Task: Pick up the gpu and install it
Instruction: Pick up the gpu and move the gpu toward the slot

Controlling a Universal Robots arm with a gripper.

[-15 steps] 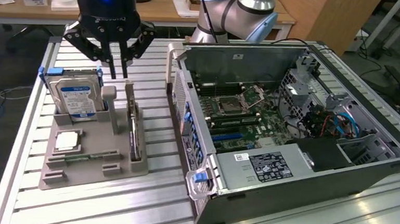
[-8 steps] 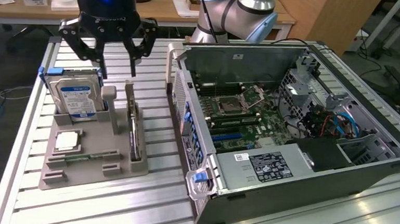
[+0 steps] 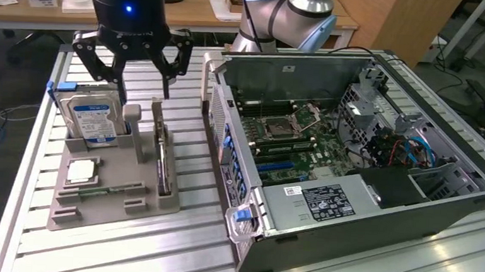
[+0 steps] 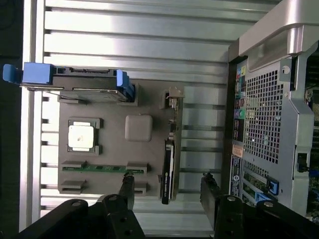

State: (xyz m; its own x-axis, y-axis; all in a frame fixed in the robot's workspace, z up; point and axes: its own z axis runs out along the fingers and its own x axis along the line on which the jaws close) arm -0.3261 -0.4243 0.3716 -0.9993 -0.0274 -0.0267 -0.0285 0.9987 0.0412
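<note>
The gripper (image 3: pixel 142 89) hangs with fingers (image 3: pixel 165 81) spread wide, seemingly to straddle the gpu (image 3: pixel 165 166), which stands on edge in the grey holder tray (image 3: pixel 107 215), at four o'clock from the hard drive (image 3: pixel 92 119) in the exterior view, its top edge free for a pinch.

Bare table (image 3: pixel 195 190) separates the gpu (image 3: pixel 165 166) from the computer case (image 3: pixel 389 211) beside it.
</note>
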